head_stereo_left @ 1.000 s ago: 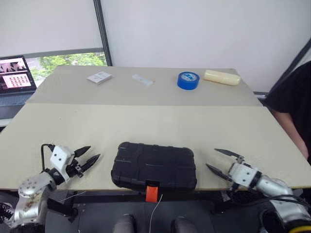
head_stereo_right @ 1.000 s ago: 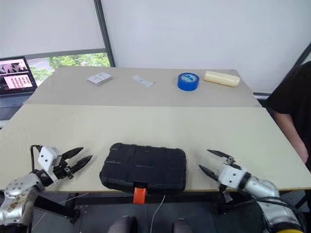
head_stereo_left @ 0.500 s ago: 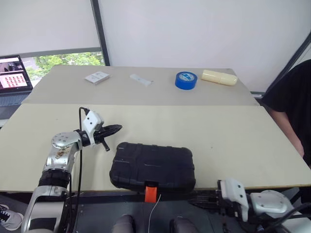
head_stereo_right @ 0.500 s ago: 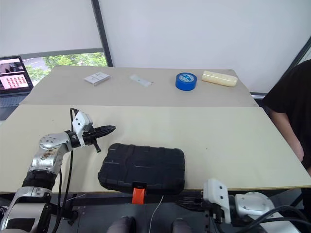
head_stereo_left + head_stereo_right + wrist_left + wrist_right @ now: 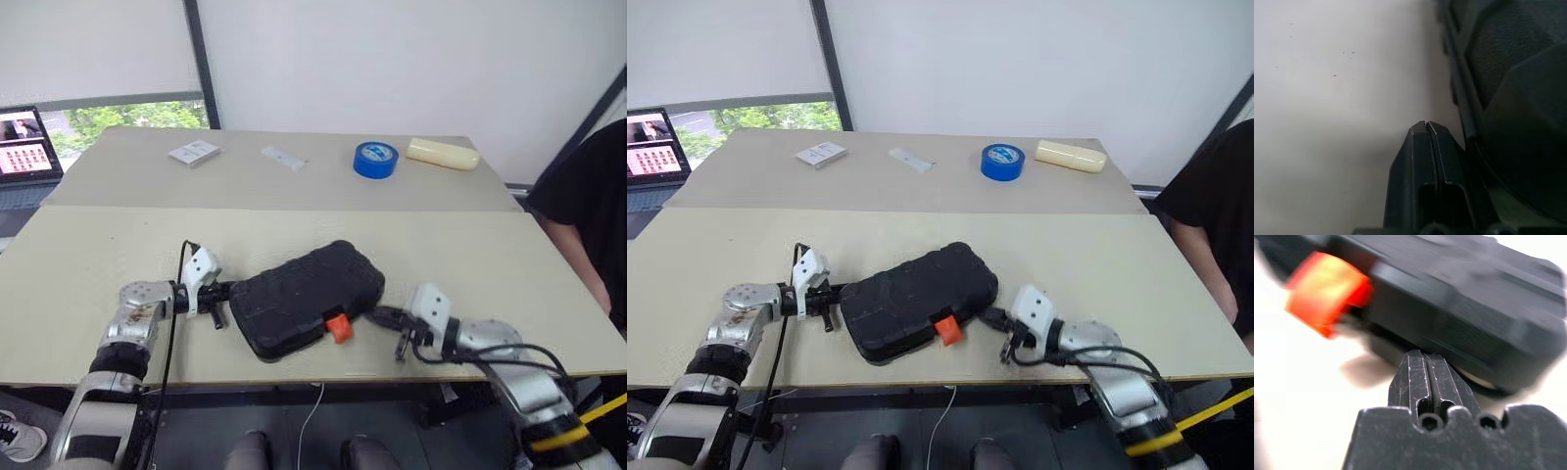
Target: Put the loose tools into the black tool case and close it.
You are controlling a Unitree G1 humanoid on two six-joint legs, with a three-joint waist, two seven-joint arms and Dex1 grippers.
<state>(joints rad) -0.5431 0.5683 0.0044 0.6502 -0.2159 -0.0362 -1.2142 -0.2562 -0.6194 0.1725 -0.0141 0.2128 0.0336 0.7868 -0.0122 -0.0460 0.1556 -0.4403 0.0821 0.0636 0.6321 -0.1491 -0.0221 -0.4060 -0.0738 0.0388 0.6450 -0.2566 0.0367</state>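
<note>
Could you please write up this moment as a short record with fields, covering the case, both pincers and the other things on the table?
case: black tool case, closed, lying askew near the table's front edge
latch: orange latch, on the case's side nearest the robot
left pincer: left pincer, shut, at the case's left end
right pincer: right pincer, shut, at the case's right side near the latch
far side of the table: blue tape roll, cream block, two small white items
off the table, left: laptop, screen lit
right edge: a person in black
</note>
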